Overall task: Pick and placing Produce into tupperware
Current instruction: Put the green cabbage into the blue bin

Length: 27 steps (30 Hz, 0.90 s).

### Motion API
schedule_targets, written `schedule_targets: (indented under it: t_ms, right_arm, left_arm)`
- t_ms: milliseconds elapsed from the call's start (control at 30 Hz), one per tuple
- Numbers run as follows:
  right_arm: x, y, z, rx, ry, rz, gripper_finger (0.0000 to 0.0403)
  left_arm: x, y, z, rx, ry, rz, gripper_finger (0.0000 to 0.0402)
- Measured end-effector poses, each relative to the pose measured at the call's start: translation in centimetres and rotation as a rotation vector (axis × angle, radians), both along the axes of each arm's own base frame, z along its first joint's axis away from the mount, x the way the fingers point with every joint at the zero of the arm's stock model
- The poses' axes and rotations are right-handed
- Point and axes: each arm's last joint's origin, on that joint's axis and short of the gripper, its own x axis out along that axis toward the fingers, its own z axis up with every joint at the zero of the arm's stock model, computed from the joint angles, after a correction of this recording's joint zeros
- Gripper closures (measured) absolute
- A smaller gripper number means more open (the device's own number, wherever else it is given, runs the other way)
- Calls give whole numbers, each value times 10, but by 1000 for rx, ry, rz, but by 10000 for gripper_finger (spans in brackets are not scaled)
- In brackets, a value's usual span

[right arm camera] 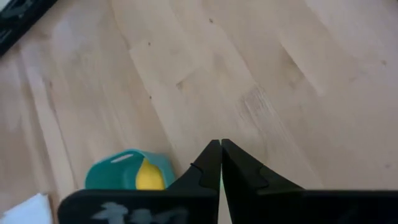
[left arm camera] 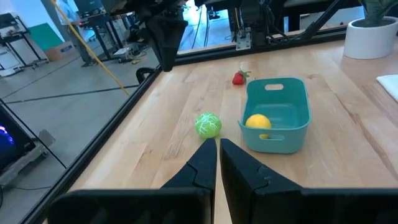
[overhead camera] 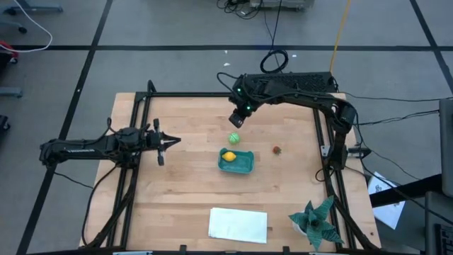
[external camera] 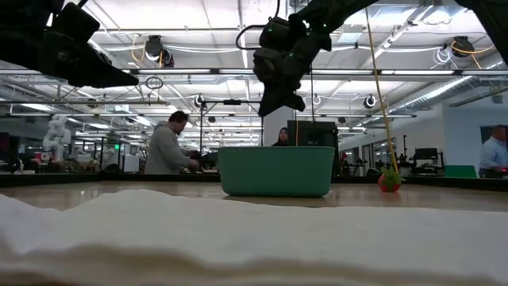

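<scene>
White cloth (external camera: pixel 238 238) lying nearest; tupperware (overhead camera: pixel 236 161) holding the lemon (overhead camera: pixel 228 156) — right gripper (overhead camera: pixel 236 120), fingers pressed together and empty, hovering above green ball (overhead camera: pixel 234 137), likely next.

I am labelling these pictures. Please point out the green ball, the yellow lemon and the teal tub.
green ball (left arm camera: pixel 208 124), left wrist view, middle of the ball.
yellow lemon (left arm camera: pixel 258 121), left wrist view, top of the lemon, inside the tub.
teal tub (overhead camera: pixel 243 165), high view, its right-hand rim.
</scene>
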Motion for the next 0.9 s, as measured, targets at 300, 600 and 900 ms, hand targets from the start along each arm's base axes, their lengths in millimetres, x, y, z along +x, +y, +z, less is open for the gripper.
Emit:
schedule_targets:
  t_ms: [300, 600, 900]
  right_arm:
    - [-4, 3, -3, 91, 62, -98, 385]
    - [3, 22, -12, 76, 112, 4, 354]
    - [9, 28, -14, 68, 106, 14, 188]
  left_arm:
    - [0, 0, -1, -3, 6, -1, 376]
    - [0, 0, -1, -3, 6, -2, 376]
    - [0, 0, -1, -3, 6, -2, 376]
